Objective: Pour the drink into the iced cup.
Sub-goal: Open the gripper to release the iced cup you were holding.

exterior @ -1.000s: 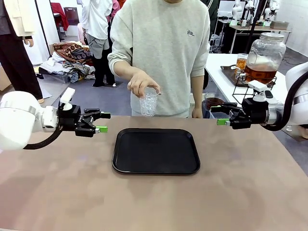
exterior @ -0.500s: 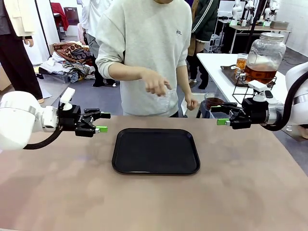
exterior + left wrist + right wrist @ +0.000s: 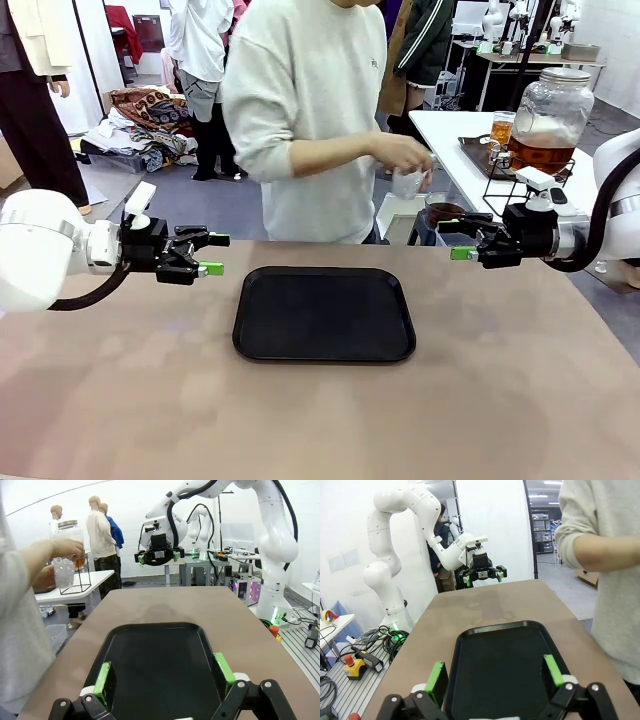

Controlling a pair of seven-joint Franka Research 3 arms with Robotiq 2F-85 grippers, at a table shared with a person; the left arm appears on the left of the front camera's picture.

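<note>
The drink (image 3: pixel 541 152) is amber liquid in a big glass dispenser jar (image 3: pixel 551 108) with a metal lid, on a white side table at the far right. A person across the table holds the clear iced cup (image 3: pixel 407 183) in one hand, partway toward the jar. The iced cup (image 3: pixel 63 573) is seen again in the left wrist view, in front of the jar. My left gripper (image 3: pixel 216 254) hovers open left of the black tray (image 3: pixel 323 312). To the right of the tray my right gripper (image 3: pixel 453 238) is open too. Both hold nothing.
A glass of amber liquid (image 3: pixel 502 128) stands on a dark tray beside the jar's wire stand. Brown tabletop lies bare around the black tray (image 3: pixel 155 665). Each wrist view has the other arm's gripper beyond the tray (image 3: pixel 505 650). Clothed mannequins stand farther back.
The person has turned toward the picture's right, carrying the iced cup from above the tray's far edge toward the dispenser jar. Neither arm has moved.
</note>
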